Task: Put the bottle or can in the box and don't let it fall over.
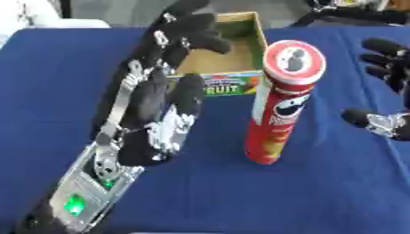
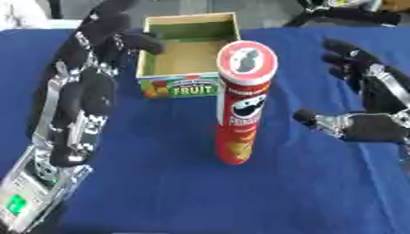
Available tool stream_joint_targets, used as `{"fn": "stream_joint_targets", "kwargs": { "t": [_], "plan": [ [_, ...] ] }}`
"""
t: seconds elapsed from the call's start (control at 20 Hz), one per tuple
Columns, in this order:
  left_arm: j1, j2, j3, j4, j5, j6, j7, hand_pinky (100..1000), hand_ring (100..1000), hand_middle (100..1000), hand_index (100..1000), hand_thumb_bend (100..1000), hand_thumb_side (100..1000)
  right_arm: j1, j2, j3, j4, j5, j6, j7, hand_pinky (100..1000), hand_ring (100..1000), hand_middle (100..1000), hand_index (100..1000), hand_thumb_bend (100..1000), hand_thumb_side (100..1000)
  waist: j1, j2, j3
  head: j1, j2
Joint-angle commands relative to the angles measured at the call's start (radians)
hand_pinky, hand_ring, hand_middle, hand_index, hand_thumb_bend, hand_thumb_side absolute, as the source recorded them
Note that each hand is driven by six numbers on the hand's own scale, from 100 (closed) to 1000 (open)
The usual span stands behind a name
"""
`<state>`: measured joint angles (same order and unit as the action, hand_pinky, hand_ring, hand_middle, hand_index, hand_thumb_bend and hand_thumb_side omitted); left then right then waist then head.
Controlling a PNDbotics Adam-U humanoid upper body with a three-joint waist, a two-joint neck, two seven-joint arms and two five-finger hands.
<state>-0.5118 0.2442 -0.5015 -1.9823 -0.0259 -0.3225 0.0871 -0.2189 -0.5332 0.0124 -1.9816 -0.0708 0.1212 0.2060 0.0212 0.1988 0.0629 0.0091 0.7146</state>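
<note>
Can (image 2: 240,105) upright on tabletop (image 2: 200,192), ungrasped; left robot hand (image 2: 80,105) and right robot hand (image 2: 372,114) spread apart flanking it; box (image 2: 188,87) waits behind.

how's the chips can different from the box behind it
The red can is a tall, narrow cylinder standing upright with its lid on; the cardboard box is low, wide and square with an open top. The can is glossy red with a white lid; the box is plain brown with a colourful fruit label. Both sit on the blue table, untouched by either hand.
</note>
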Motion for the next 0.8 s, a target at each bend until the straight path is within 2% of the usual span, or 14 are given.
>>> {"fn": "stream_joint_targets", "kwargs": {
  "t": [0.05,0.5,0.8],
  "plan": [
    [-0.015,0.000,0.011,-0.018,0.006,0.005,0.003,870,707,916,852,100,590,-0.009,-0.023,-0.010,-0.018,-0.005,-0.001,-0.011,1000,1000,1000,1000,624,277,-0.004,-0.016,0.001,0.004,-0.006],
    [-0.014,-0.001,0.010,-0.018,0.012,0.010,0.005,871,705,912,853,100,594,-0.009,-0.023,-0.008,-0.018,-0.007,0.001,-0.011,1000,1000,1000,1000,625,273,-0.003,-0.014,-0.004,0.005,-0.004],
    [-0.005,0.005,0.007,-0.018,0.010,0.012,0.001,872,701,916,852,100,619,0.004,-0.013,-0.002,-0.018,-0.003,0.009,0.010,1000,1000,1000,1000,558,296,0.001,-0.012,-0.002,0.003,-0.005]
  ]
}}
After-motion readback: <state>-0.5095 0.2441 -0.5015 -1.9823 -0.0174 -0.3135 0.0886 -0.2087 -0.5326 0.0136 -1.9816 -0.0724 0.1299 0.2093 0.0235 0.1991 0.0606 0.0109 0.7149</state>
